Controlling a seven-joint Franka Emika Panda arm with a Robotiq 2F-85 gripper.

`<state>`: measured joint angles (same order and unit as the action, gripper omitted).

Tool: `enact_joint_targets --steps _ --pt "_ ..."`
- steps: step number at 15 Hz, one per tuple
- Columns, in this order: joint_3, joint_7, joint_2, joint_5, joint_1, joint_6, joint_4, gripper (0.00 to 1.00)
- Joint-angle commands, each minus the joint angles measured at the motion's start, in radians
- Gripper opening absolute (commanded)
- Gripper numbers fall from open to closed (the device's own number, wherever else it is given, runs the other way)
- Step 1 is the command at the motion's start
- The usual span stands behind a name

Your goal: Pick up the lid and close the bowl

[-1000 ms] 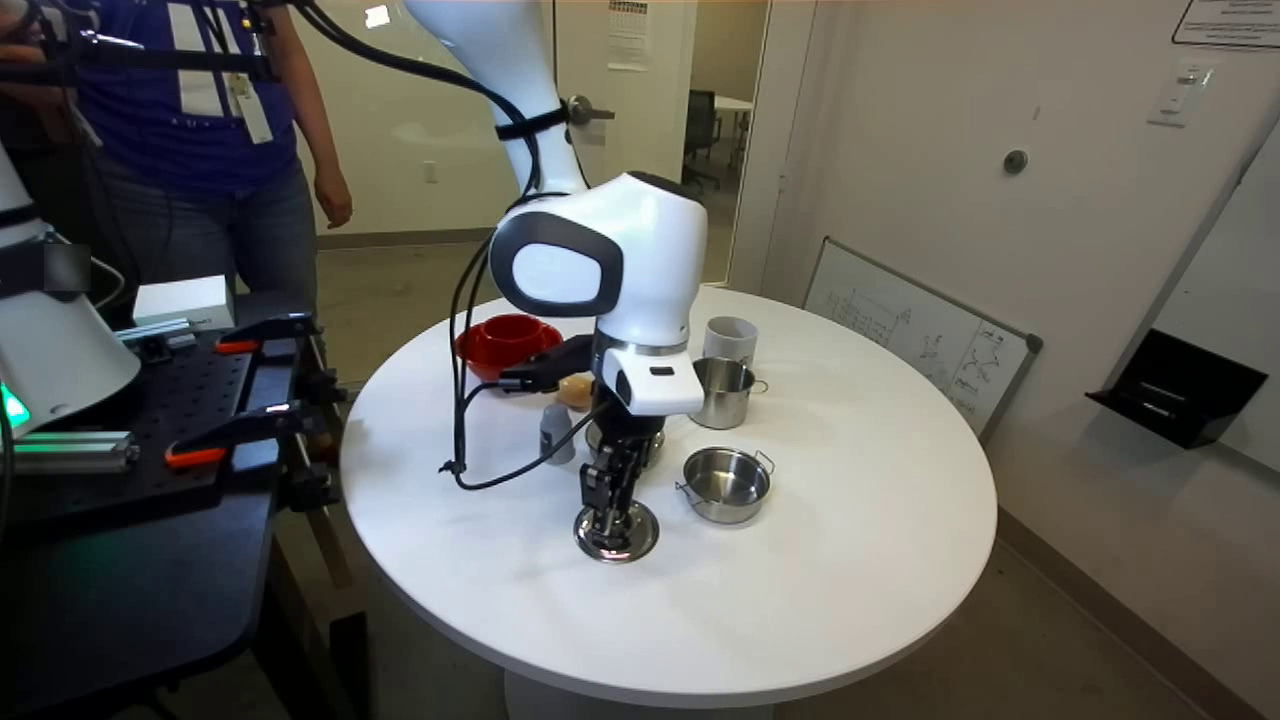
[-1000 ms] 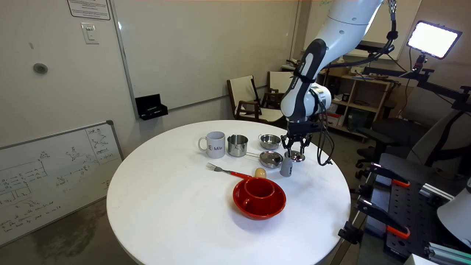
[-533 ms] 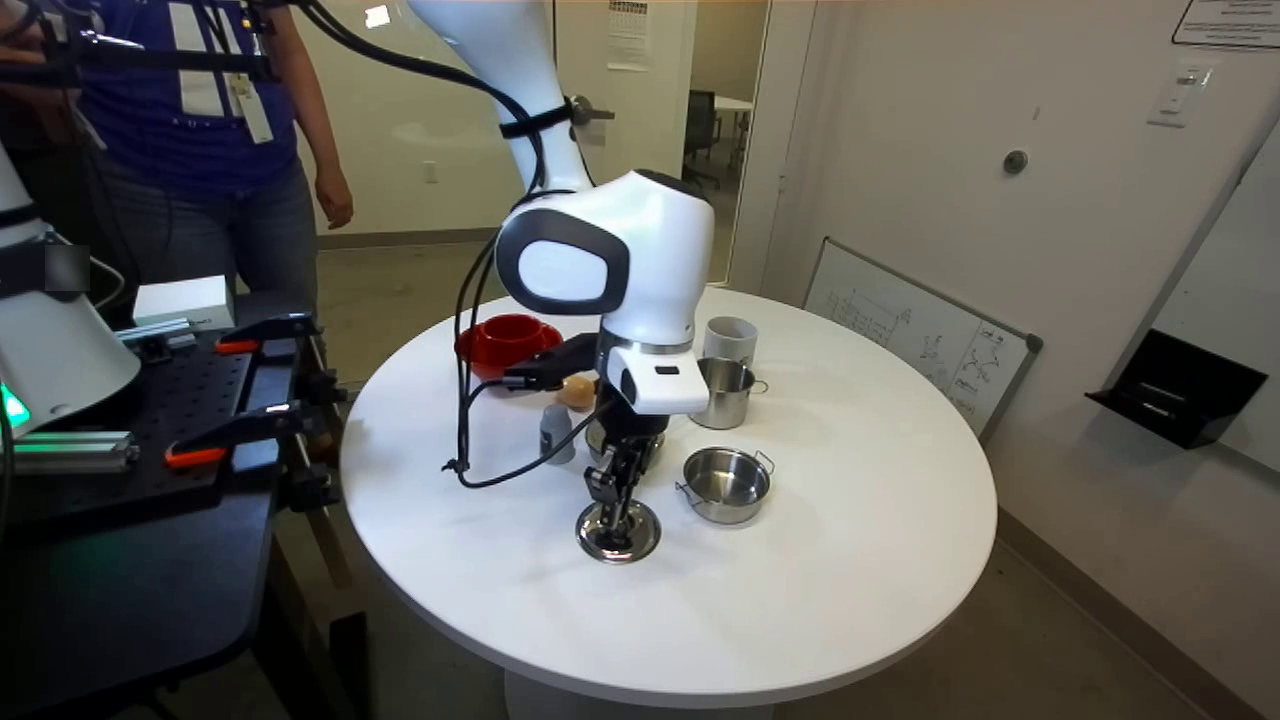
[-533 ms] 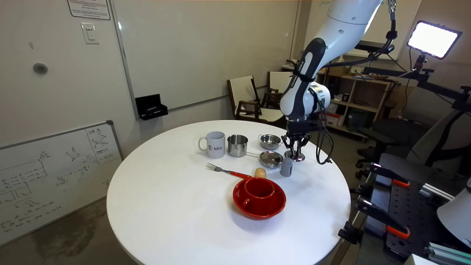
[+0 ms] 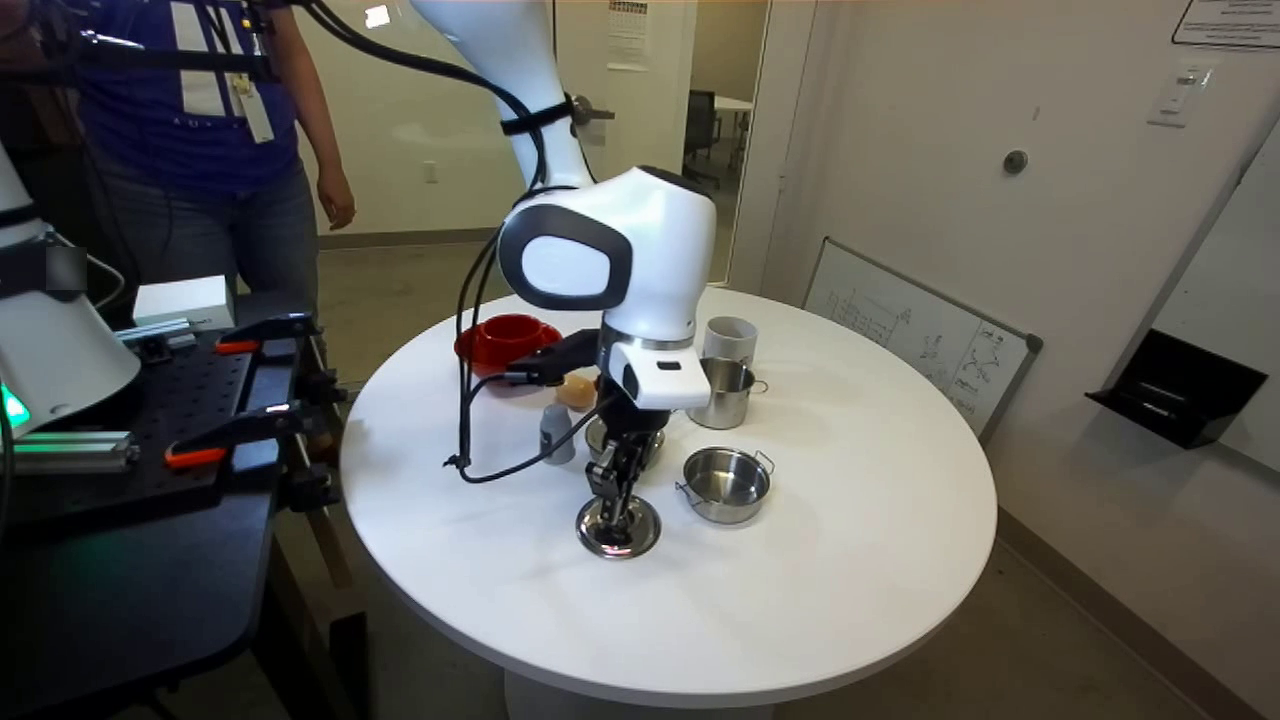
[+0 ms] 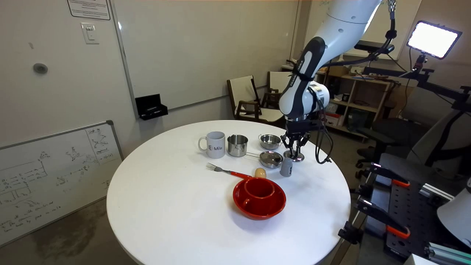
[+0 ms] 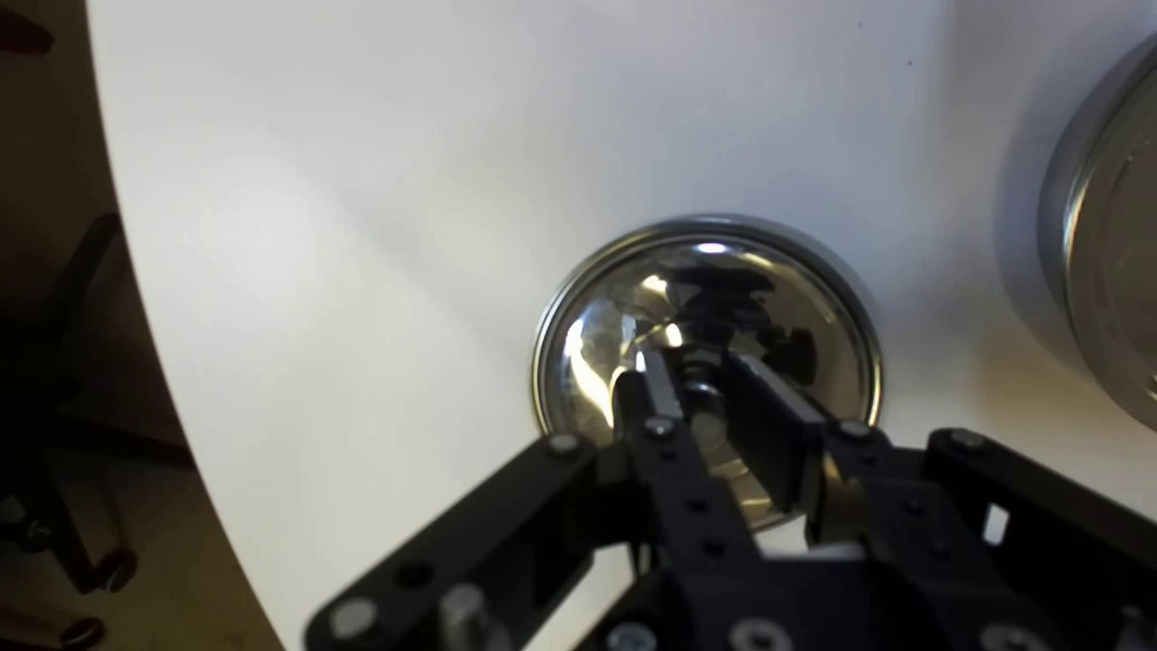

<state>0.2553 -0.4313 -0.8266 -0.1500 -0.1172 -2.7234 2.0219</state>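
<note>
The lid (image 5: pixel 640 540) is a round shiny steel disc with a knob. It also shows in an exterior view (image 6: pixel 300 158) and the wrist view (image 7: pixel 813 307). My gripper (image 5: pixel 617 518) is shut on its knob; in the wrist view the fingertips (image 7: pixel 691 360) stand on both sides of it. The lid looks level, at or barely above the table; any gap is too small to tell. The pot (image 5: pixel 727 395) is a tall straight-sided steel vessel beyond my gripper, open on top. It also shows in an exterior view (image 6: pixel 237 146).
A wider, lower steel pot (image 5: pixel 727 485) with wire handles stands close beside the lid. A shallow steel pan (image 6: pixel 271 159) and a grey shaker (image 6: pixel 286 168) stand near my gripper. There are also a mug (image 6: pixel 215 144), an egg (image 6: pixel 260 173), a fork (image 6: pixel 239 174) and a red bowl (image 6: pixel 239 200).
One second ago my fingers stood open around the lid's knob. They have shut on it. The lid has since shifted up very slightly in both exterior views along with my gripper.
</note>
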Motion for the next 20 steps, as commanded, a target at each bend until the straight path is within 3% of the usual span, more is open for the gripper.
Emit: enact_joint_targets --steps 1,7,11,20 --pt "0.041 -0.02 0.088 0.001 0.055 0.039 0.06 0.05" --pt "0.102 0.014 0.221 0.121 0.149 0.12 0.101 0.05" --pt "0.034 0.14 0.246 0.221 0.128 0.18 0.035 0.05" --pt "-0.11 0.426 0.148 0.288 0.093 0.293 -0.2 0.05"
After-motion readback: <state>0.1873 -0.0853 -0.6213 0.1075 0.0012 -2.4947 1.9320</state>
